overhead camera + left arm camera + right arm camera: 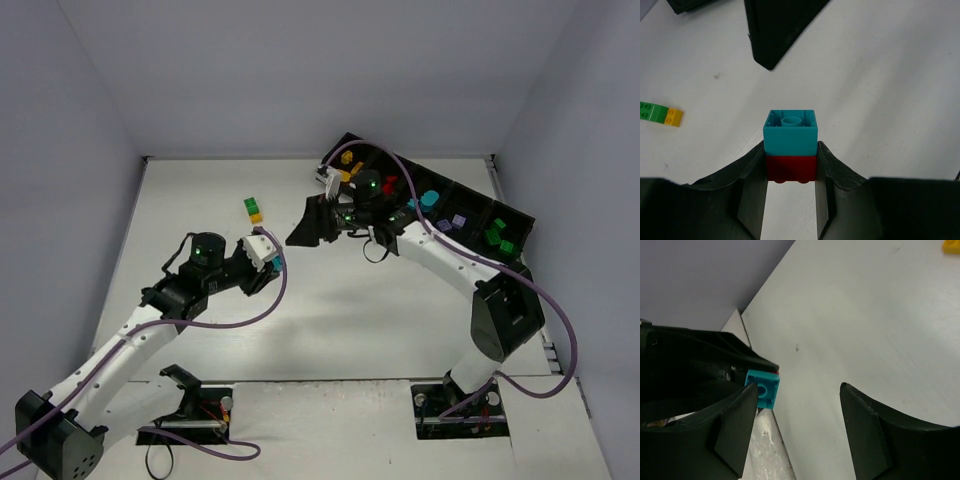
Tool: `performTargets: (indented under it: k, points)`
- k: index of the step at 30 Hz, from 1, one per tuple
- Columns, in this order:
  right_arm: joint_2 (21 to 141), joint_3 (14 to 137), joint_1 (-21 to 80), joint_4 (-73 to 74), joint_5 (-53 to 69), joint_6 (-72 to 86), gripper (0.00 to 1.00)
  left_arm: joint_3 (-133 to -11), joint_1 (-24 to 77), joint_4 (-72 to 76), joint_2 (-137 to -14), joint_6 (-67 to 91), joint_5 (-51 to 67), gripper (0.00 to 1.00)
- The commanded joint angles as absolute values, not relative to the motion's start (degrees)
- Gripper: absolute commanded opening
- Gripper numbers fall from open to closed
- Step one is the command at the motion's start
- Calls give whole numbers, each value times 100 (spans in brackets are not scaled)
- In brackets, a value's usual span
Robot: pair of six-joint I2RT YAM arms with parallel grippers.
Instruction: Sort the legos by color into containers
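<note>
My left gripper (790, 161) is shut on a two-brick stack held above the table, a teal lego (790, 132) on a red lego (790, 167). The top view shows that stack (275, 262) at the left gripper (268, 256), left of centre. My right gripper (302, 231) faces it from the right, open and apart from it. In the right wrist view the right gripper (797, 390) holds nothing, and the teal lego (762, 388) shows just past its left finger. A green-and-yellow lego (253, 209) lies on the table behind the left gripper.
The black tray of containers (470, 190) runs along the back right, holding yellow, red, teal, purple and green bricks in separate compartments. The green-and-yellow lego (660, 114) lies left of the left gripper. White walls close the table on three sides.
</note>
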State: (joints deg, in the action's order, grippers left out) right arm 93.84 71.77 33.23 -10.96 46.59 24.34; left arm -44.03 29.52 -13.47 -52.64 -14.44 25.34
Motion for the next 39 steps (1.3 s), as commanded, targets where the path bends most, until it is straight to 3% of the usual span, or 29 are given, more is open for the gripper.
performTargets:
  k: [1,18,29,35,39]
  points:
    - [9026,7190,3489,-1327,5080,2742,63,-4816,2953,-958,-5317,-1573,2654,0]
    - [9017,7084,3876,-1283,5221,2830,61,-4983,2953,-844,-5502,-1503,2795,0]
    - [9237,7189,3955,-1283,5247,2848,55,-5018,2953,-738,-5546,-1398,2927,0]
    - [9308,7207,3981,-1274,5265,2848,41,-5027,2953,-703,-5555,-1406,2927,0]
    - [9299,7207,3981,-1231,5124,2742,7,-5001,2953,-712,-5581,-1406,2944,0]
